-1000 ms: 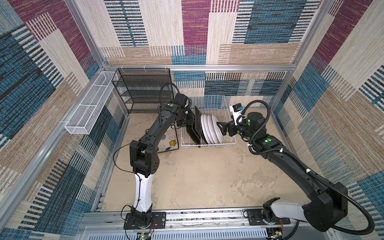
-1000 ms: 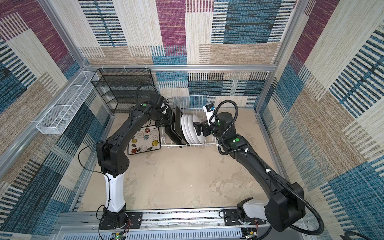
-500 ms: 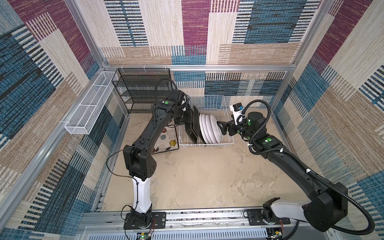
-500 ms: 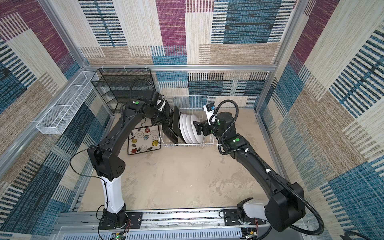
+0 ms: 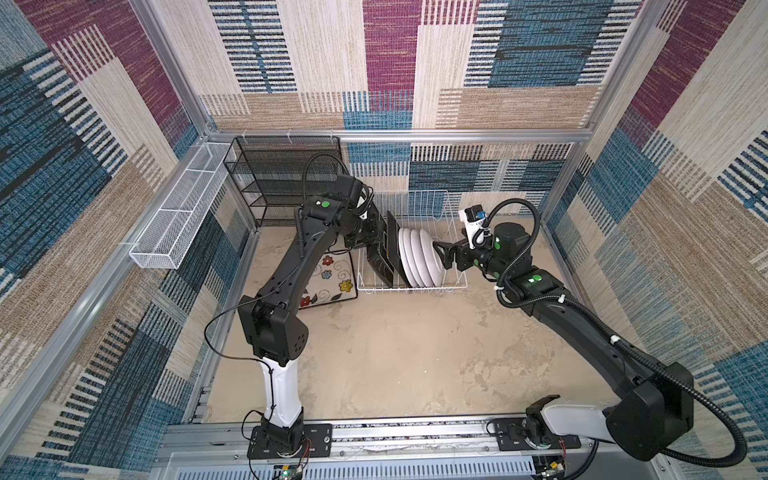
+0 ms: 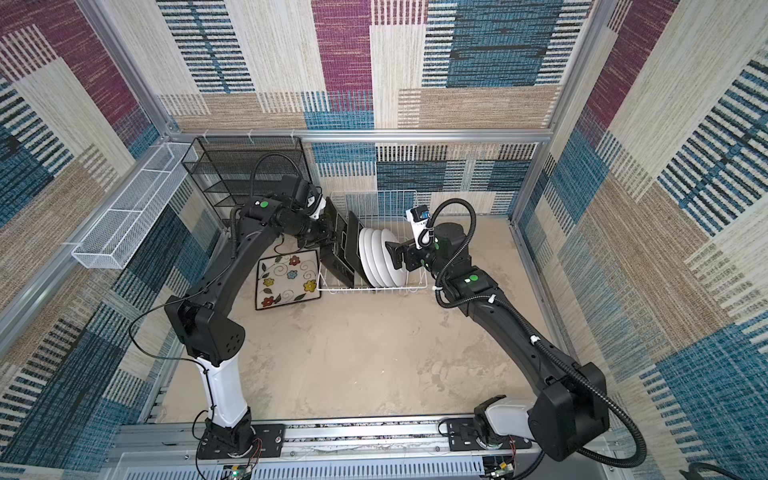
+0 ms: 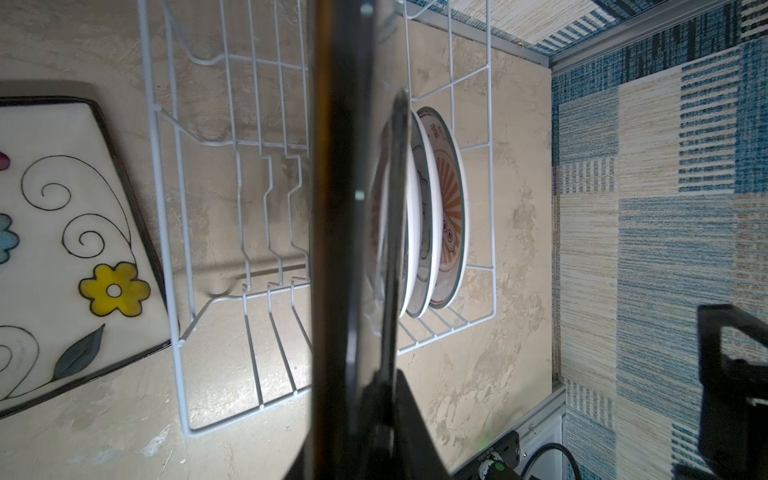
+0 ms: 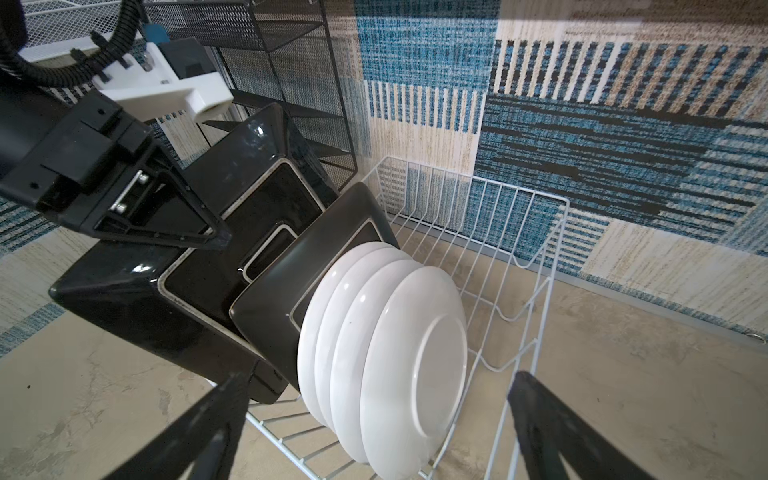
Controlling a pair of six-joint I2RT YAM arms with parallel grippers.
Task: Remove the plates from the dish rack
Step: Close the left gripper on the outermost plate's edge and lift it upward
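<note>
Two robot arms are meeting over a white wire dish rack [image 8: 478, 180] that is sitting at the back of the bench [image 5: 395, 353]. The left gripper [image 8: 215, 240] is gripping the upper edge of a large square plate [image 8: 124, 299], which is standing on edge at the rack's left end with its glossy black back facing the right arm. The plate is lying straight ahead of this gripper, its flat face running front to back across the rack. It looks as though it needs lifting up clear of the prongs and then carrying left. Whether its lower edge is resting in the rack cannot be told. A second square plate [image 8: 286, 270], also black-backed, is leaning between it and four round white plates [image 8: 395, 353], which are standing in a tight row with their plain backs outward. The right gripper [image 8: 380, 378] is hovering wide open just right of that row, touching nothing and pointing at the nearest round plate. A flowered plate [image 6: 286, 278], square and cream with coloured blossoms and black swirls, is lying face up on the bench just left of the rack.
</note>
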